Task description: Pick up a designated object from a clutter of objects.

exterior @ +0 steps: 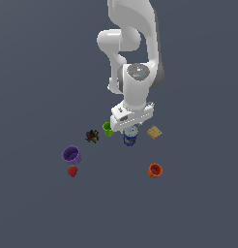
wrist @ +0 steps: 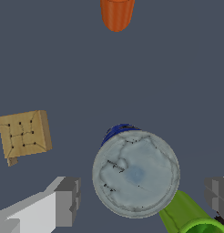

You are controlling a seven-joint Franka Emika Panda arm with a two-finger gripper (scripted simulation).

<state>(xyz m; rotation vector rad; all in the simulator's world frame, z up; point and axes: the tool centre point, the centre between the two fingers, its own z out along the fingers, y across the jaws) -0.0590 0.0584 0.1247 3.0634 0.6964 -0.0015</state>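
The blue can [exterior: 129, 139] with a pale grey round lid [wrist: 135, 174] stands upright in the middle of the clutter. My gripper [exterior: 130, 130] hangs straight above it, open, with one finger [wrist: 68, 200] on each side of the lid and a gap to each. The other finger [wrist: 219, 193] shows at the wrist picture's edge. Nothing is held. In the exterior view the hand hides only a small part of the can's top.
A green cup [exterior: 107, 129] lies on its side close beside the can, on the exterior view's left, and lies near one finger [wrist: 189, 216]. A tan wooden block [exterior: 155, 131], an orange cup [exterior: 155, 170], a dark red-black lump [exterior: 92, 136], a purple cup [exterior: 71, 155] and a strawberry [exterior: 72, 170] lie around.
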